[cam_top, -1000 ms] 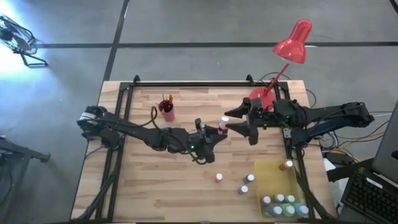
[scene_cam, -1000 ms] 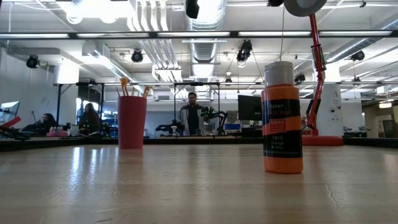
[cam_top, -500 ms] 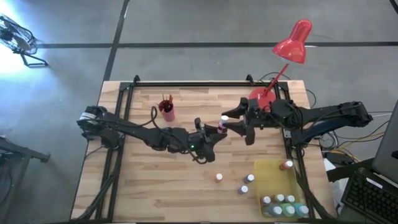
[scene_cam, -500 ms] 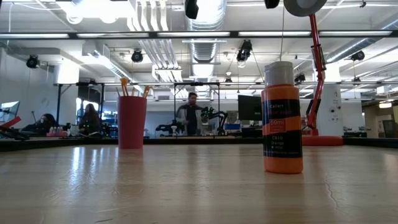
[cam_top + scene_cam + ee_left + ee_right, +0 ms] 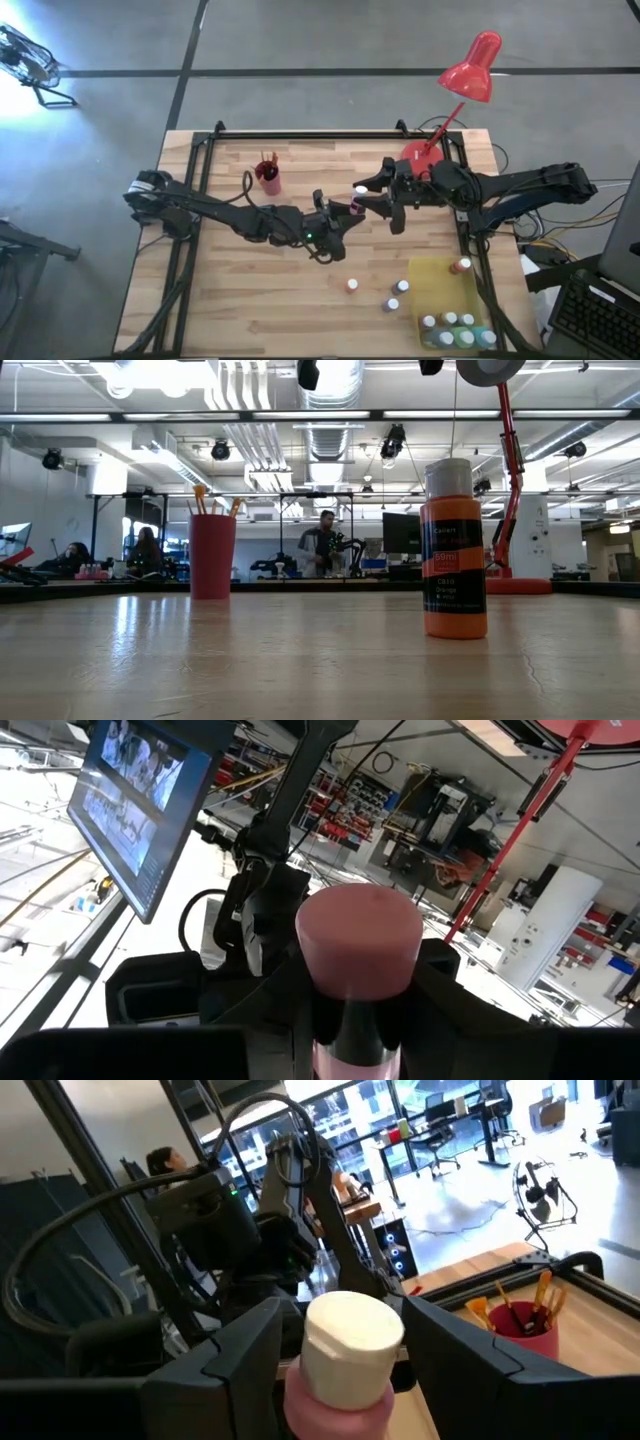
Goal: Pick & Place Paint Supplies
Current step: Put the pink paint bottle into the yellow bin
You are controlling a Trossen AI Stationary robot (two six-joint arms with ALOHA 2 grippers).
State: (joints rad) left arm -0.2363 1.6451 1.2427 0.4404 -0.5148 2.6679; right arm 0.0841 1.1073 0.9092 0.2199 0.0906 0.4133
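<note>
Pink bottle [image 5: 358,197], white cap up, sits mid-worktop [image 5: 300,290] above the surface, clamped in your left gripper [image 5: 345,208]. Your right gripper [image 5: 378,195] has its jaws spread wide either side of the cap, not touching. Orange bottle [image 5: 454,548] stands alone nearer the yellow tray [image 5: 440,290].

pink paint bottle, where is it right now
In the high view the pink paint bottle is mid-table, held up by the left gripper, with the right gripper open around its white cap, left of the red lamp base.
</note>
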